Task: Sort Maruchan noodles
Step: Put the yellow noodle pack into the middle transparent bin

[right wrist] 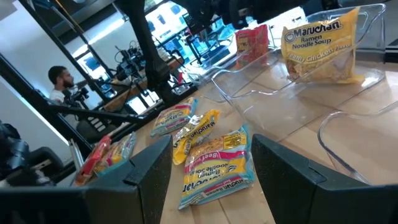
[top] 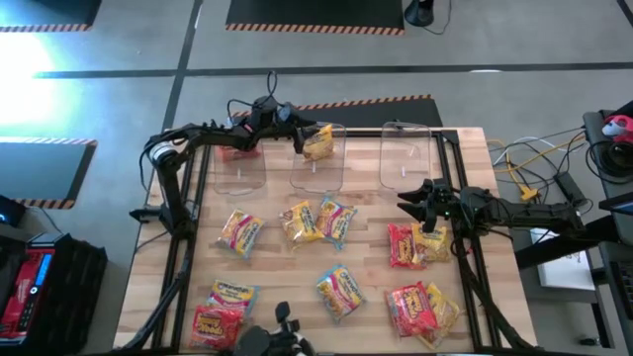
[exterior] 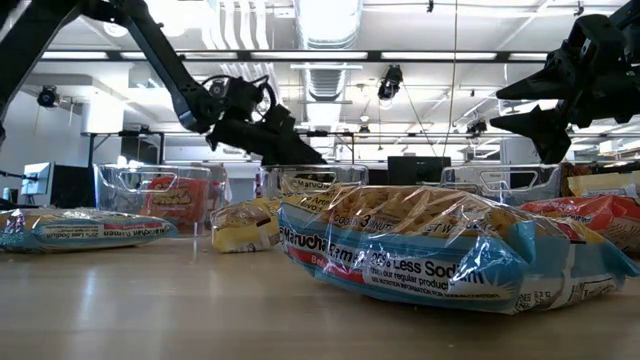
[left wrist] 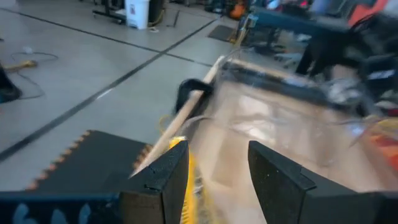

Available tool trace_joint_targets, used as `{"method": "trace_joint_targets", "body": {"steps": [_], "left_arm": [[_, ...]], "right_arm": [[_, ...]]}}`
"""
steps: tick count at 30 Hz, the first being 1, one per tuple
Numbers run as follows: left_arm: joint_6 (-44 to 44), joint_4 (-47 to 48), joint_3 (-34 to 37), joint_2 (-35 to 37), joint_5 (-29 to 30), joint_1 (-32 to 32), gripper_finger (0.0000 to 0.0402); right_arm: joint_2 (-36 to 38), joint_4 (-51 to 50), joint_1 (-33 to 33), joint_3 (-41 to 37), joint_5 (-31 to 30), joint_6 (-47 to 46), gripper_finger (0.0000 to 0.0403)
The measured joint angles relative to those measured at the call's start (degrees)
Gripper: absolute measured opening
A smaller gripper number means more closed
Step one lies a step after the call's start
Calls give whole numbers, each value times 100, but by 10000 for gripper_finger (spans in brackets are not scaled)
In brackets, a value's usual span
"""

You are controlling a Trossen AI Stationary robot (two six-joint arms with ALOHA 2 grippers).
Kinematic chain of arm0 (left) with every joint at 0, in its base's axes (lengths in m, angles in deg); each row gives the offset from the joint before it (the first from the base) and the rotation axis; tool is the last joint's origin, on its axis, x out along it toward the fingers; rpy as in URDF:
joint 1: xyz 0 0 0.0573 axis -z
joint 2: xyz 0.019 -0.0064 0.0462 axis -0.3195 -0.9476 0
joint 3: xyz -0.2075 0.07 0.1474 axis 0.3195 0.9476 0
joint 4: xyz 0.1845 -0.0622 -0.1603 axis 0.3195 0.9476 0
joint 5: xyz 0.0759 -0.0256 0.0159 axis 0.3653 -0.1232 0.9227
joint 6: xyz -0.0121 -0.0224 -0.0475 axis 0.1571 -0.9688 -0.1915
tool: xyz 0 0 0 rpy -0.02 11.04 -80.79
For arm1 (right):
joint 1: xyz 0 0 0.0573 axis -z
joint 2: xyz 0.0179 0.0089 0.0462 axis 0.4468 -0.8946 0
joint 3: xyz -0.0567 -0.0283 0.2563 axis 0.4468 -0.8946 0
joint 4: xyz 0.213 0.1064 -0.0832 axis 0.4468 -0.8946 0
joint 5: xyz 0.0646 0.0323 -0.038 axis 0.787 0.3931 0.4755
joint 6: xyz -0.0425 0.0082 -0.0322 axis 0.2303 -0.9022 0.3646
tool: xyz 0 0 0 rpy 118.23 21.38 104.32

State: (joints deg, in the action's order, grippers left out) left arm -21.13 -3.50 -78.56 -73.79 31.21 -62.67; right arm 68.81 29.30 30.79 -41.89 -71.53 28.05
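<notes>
Above the middle clear bin (top: 316, 163) at the desk's far edge, left claw (top: 300, 133) partly open and empty, just beside a yellow Maruchan packet (top: 318, 143) standing in that bin. In the left bin (top: 240, 166), a red packet (top: 235, 150). Over the desk's (top: 282, 267) right side, right claw (top: 413, 198) partly open, empty, near the empty right bin (top: 406, 158). Scattered across the wood, remaining Maruchan noodles (top: 318, 221), red, yellow and multicoloured.
</notes>
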Motion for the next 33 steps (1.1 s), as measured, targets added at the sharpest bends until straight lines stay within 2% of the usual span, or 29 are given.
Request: {"method": "trace_joint_targets", "body": {"steps": [5, 12, 20, 27, 33], "left_arm": [[-637, 60, 2, 72, -553, 173, 149], [-746, 310, 13, 296, -595, 746, 149], [-752, 999, 66, 762, -111, 1477, 149], [-885, 1392, 298, 1300, 577, 2090, 149], [-1100, 2053, 440, 1601, 932, 2440, 149]], "right_arm": [[0, 0, 1, -1, 0, 0, 208], [0, 2, 2, 0, 0, 0, 208], [0, 0, 2, -1, 2, 0, 208], [0, 0, 1, -1, 1, 0, 208], [0, 0, 1, -1, 0, 0, 208]]}}
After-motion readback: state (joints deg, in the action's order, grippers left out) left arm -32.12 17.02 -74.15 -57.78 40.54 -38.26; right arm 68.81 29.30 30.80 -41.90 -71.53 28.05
